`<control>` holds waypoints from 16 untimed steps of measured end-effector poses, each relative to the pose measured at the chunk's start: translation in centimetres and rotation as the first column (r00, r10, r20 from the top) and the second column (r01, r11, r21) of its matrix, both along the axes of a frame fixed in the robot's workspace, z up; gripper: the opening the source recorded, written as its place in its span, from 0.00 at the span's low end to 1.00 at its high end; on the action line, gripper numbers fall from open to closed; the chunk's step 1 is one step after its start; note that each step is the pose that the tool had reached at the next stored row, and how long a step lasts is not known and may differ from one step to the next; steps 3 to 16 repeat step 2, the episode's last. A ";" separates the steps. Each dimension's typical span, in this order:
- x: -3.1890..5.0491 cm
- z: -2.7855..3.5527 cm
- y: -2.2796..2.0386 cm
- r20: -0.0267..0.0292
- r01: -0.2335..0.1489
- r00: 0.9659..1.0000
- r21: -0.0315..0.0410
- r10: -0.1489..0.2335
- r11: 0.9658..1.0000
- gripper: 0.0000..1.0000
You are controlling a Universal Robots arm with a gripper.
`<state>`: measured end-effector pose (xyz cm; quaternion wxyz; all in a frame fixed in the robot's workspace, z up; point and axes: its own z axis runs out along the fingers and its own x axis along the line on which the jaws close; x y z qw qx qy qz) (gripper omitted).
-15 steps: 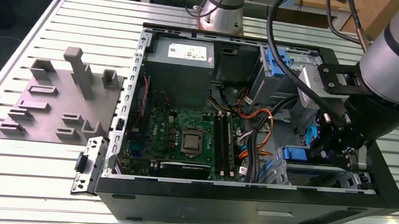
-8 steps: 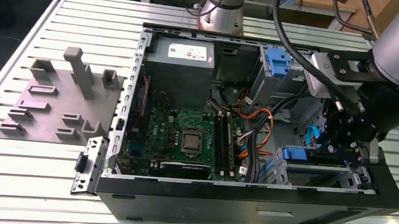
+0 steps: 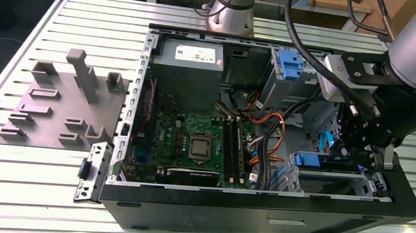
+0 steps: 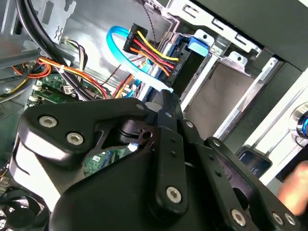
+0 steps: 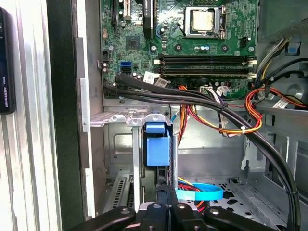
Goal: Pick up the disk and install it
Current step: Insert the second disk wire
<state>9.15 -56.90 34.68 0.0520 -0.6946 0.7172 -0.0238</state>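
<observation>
On a ribbed aluminium table (image 3: 33, 164), the black gripper (image 3: 364, 156), fingers pressed together and empty, hovers just behind the blue-framed disk (image 5: 157, 147) seated edge-on in the open computer case's (image 3: 260, 209) steel bay.

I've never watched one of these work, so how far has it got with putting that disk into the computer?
Nearly there, it seems. The disk, showing its blue carrier end, already stands in a metal bay inside the open computer case. The gripper is right at its edge, fingers close together. Whether the disk is fully seated, I cannot tell.
</observation>
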 end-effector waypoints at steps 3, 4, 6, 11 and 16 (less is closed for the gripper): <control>0.00 0.00 0.00 0.000 0.000 1.000 0.000 0.000 1.000 0.11; 0.00 0.00 0.00 0.000 0.000 1.000 0.000 0.000 1.000 0.11; 0.00 0.00 0.00 0.000 0.000 1.000 0.000 0.000 1.000 0.11; 0.00 0.00 0.00 0.000 0.000 1.000 0.000 0.000 1.000 0.11; 0.00 0.00 0.00 0.000 0.000 1.000 0.000 0.000 1.000 0.11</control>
